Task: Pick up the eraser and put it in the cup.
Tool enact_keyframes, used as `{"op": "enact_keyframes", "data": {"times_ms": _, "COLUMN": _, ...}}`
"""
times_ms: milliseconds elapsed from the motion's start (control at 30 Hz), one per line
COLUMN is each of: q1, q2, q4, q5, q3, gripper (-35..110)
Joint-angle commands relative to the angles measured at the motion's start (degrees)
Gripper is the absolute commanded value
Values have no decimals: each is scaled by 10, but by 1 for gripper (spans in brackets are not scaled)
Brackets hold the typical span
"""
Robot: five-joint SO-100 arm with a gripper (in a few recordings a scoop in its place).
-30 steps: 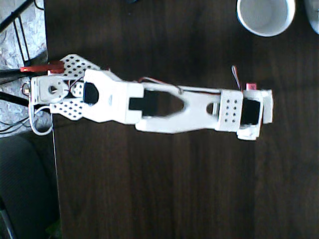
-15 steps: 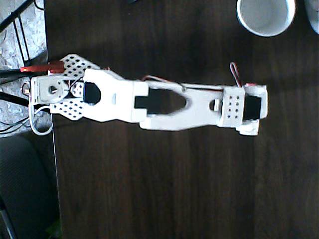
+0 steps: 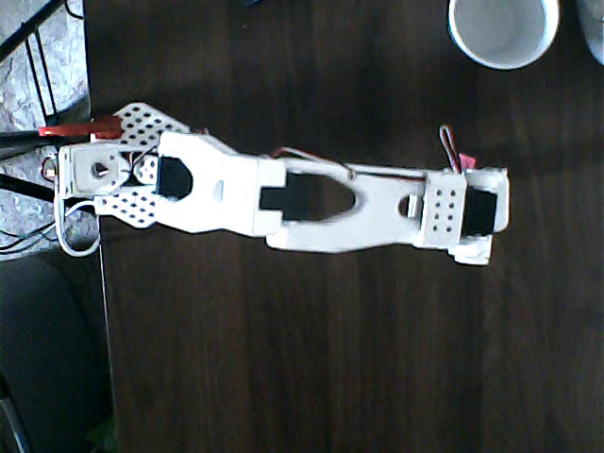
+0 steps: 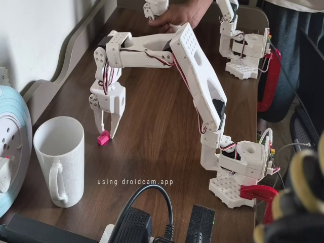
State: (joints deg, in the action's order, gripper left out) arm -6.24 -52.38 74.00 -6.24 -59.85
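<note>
The eraser (image 4: 104, 138), a tiny pink-red block, lies on the dark wooden table. My gripper (image 4: 105, 133) points straight down over it, open by a narrow gap, with one fingertip on each side of the block just above the table. In the overhead view the white wrist (image 3: 472, 212) covers the fingers, and a pink sliver of the eraser (image 3: 469, 162) shows at its upper edge. The white cup (image 4: 58, 157) stands upright with its handle toward the camera, left of and nearer than the eraser. From overhead the cup (image 3: 503, 28) sits at the top right.
A sliver of a second white vessel (image 3: 596, 38) shows beside the cup. A round blue-and-white object (image 4: 10, 152) stands left of the cup. A black power adapter and cable (image 4: 136, 223) lie at the front edge. A person's hand (image 4: 174, 17) rests at the table's far end.
The wrist drew back a little toward the base, then settled over the eraser. The eraser has shifted a little toward the base, and the cup has stayed where it was.
</note>
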Motion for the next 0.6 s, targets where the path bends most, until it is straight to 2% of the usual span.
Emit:
{"op": "enact_keyframes", "data": {"times_ms": 0, "q1": -10, "q2": -6, "q4": 17, "q5": -12, "q3": 18, "gripper": 0}}
{"op": "enact_keyframes", "data": {"times_ms": 333, "q1": -9, "q2": -105, "q4": 124, "q5": -55, "q3": 178, "gripper": 0}}
{"op": "enact_keyframes", "data": {"times_ms": 567, "q1": 41, "q2": -254, "q4": 130, "q5": -85, "q3": 201, "gripper": 0}}
